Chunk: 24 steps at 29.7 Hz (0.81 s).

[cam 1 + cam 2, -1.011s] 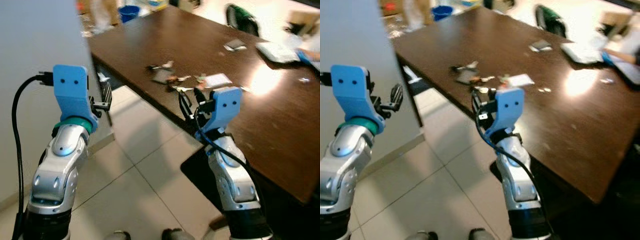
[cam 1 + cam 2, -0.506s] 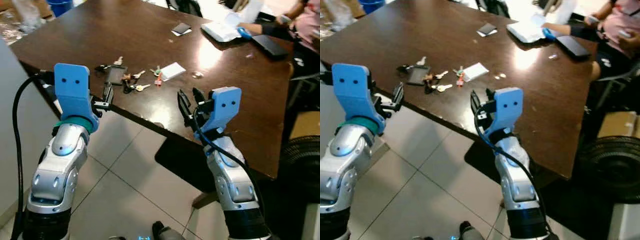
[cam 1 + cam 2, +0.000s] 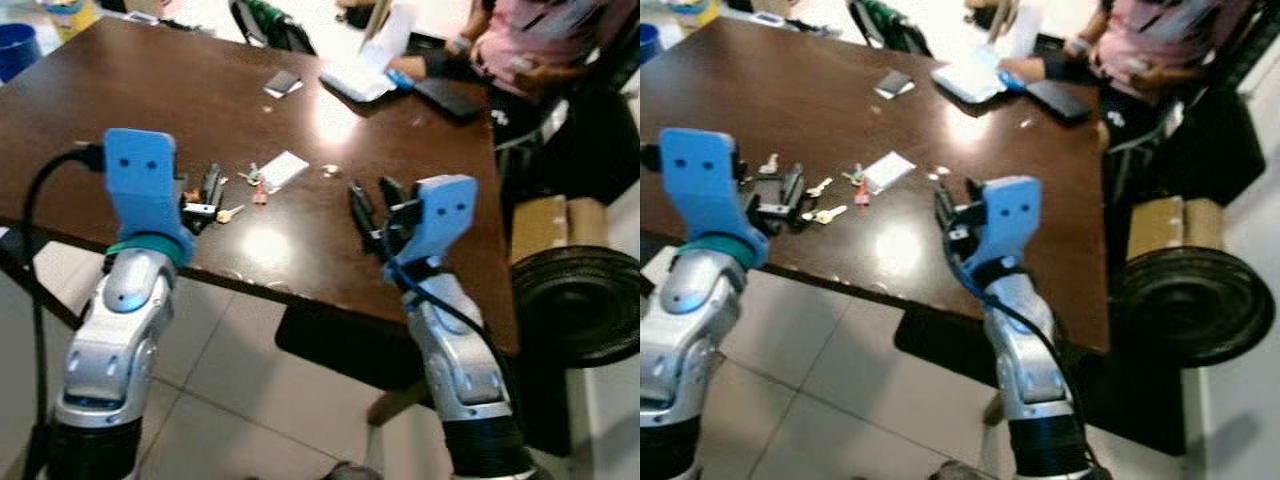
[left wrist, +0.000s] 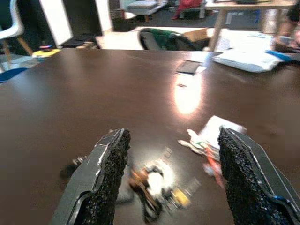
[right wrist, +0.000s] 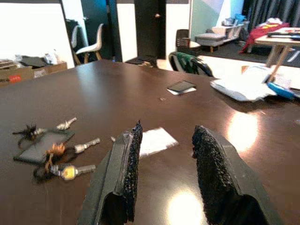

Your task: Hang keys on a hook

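Your keys [image 3: 818, 200] lie in a loose cluster on the dark brown table [image 3: 760, 110], near its front edge on the robot's left side, with a flat dark rectangular tag [image 5: 41, 145] and a small red fob [image 3: 861, 196] among them. A white card [image 3: 888, 170] rests just beside the cluster, toward the table's middle.

Your left gripper [image 4: 171, 180] hovers above that cluster, its 2 black fingers spread wide and holding nothing; in the left wrist view the keys sit on the wood between and below the fingertips, apart from them. Your right gripper [image 5: 164, 164] is raised over the front part of the table, to the right of the keys and well apart from them, its 2 fingers parted with a clear gap and nothing between them. In the right wrist view the white card lies beyond the gap.

Farther across the table you can see a dark phone [image 3: 893, 83], a white pouch [image 3: 968, 80] and a seated person [image 3: 1160, 40] in a pink top. A round black object [image 3: 1193, 300] stands on the floor to the right.
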{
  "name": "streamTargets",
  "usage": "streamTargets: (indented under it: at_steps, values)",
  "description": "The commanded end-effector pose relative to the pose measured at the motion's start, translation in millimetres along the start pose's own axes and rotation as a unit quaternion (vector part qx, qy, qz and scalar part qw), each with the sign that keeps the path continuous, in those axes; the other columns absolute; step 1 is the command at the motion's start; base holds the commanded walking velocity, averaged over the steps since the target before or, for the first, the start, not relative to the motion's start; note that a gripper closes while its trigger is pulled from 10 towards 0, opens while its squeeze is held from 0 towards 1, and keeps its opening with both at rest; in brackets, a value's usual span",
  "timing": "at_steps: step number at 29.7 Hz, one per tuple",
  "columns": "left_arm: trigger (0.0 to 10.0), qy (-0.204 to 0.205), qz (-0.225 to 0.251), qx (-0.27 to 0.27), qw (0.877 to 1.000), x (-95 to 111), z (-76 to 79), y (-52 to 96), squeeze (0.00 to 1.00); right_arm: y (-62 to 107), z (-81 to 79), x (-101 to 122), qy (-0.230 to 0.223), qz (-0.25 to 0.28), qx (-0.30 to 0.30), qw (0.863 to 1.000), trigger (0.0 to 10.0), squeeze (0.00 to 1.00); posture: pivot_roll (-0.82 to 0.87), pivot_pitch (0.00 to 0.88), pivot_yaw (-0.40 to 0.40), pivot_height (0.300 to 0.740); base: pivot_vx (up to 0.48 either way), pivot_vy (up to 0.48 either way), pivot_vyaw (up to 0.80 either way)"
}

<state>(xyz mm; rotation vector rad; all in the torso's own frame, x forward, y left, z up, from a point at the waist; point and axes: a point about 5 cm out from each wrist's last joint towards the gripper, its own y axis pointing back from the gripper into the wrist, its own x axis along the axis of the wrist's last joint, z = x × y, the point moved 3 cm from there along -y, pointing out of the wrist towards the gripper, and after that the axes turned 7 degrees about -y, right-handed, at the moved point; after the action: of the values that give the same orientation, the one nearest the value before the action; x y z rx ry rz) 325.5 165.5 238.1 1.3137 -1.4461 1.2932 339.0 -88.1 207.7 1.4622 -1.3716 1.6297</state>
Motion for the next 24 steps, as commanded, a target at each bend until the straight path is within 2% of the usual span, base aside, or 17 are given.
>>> streamTargets:
  at_steps: [1, 17, 18, 19, 20, 21, 22, 23, 24]
  values:
    - [10.0, -0.004, 0.0, 0.0, 1.0, -0.4, 1.3, 0.7, 0.0, 2.0, 5.4, -1.8, 0.003, -0.004, -0.007, 1.0, 10.0, 0.0, 0.11, 0.059, 0.096, 0.74, 0.48, 0.0, 0.0]
    - [10.0, -0.005, 0.0, 0.0, 1.0, -0.6, 1.2, 0.6, 0.0, 1.7, 4.5, -1.7, 0.005, -0.004, -0.003, 1.0, 10.0, 0.0, 0.11, 0.06, 0.095, 0.74, 0.48, 0.0, 0.0]
    - [10.0, -0.019, -0.01, -0.039, 0.999, -5.1, 7.9, 1.8, 0.0, 1.7, 4.2, -1.8, 0.005, -0.004, -0.002, 1.0, 10.0, 0.0, 0.11, 0.059, 0.096, 0.74, 0.0, 0.0, 0.0]
    - [10.0, -0.019, -0.01, -0.039, 0.999, -5.1, 7.9, 1.8, 0.0, 1.7, 4.2, -1.8, 0.005, -0.004, -0.002, 1.0, 10.0, 0.0, 0.11, 0.059, 0.096, 0.74, 0.0, 0.0, 0.0]
    - [10.0, -0.037, -0.02, -0.09, 0.995, -10.5, 17.0, 5.3, 0.0, 1.7, 4.0, -2.0, 0.006, -0.004, -0.001, 1.0, 10.0, 0.0, 0.11, 0.059, 0.096, 0.74, 0.0, 0.0, 0.0]
    - [10.0, -0.07, -0.028, -0.164, 0.984, -16.8, 30.6, 13.9, 0.0, 1.7, 4.2, -2.3, 0.009, -0.005, 0.001, 1.0, 10.0, 0.0, 0.11, 0.057, 0.096, 0.74, 0.0, 0.0, 0.0]
    - [10.0, -0.07, -0.028, -0.164, 0.984, -16.8, 30.6, 13.9, 0.0, 1.7, 4.2, -2.3, 0.009, -0.005, 0.001, 1.0, 10.0, 0.0, 0.11, 0.057, 0.096, 0.74, 0.0, 0.0, 0.0]
    - [10.0, -0.118, -0.036, -0.239, 0.963, -25.6, 43.2, 26.1, 0.0, 1.5, 5.0, -2.3, 0.013, -0.007, 0.004, 1.0, 10.0, 0.0, 0.11, 0.057, 0.096, 0.74, 0.0, 0.0, 0.0]
    - [10.0, -0.153, -0.042, -0.291, 0.944, -33.8, 51.1, 37.0, 0.0, 1.4, 6.5, -2.4, 0.019, -0.008, 0.006, 1.0, 10.0, 0.0, 0.1, 0.047, 0.102, 0.74, 0.0, 0.0, 0.0]
